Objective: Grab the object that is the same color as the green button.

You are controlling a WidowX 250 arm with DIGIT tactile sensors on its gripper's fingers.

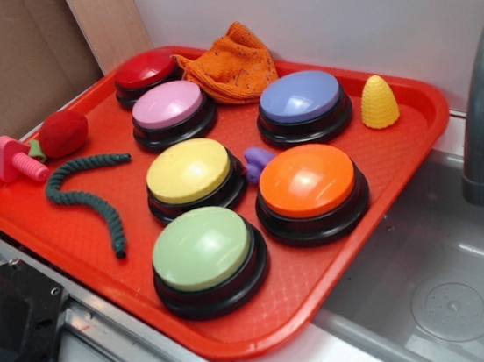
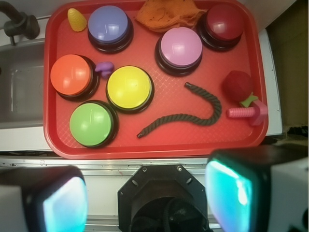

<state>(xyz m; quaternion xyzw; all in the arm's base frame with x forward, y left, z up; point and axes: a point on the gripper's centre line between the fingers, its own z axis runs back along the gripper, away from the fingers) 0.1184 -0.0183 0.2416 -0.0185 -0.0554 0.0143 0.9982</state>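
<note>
Gripper (image 2: 145, 203), jaws spread and empty, high above the red tray (image 2: 159, 145): approach step; next, descend onto the dark green cord (image 2: 193, 117), matching the green button (image 2: 91, 124).

Bright even light, soft shadows; glare on button domes; wrist-view gripper (image 2: 145, 193) fingers blurred.

The exterior view looks obliquely down from close by at the red tray (image 1: 43, 218), the sink to its right. The wrist view looks straight down from high above the tray. Both share the whole tray (image 2: 159, 140).
</note>
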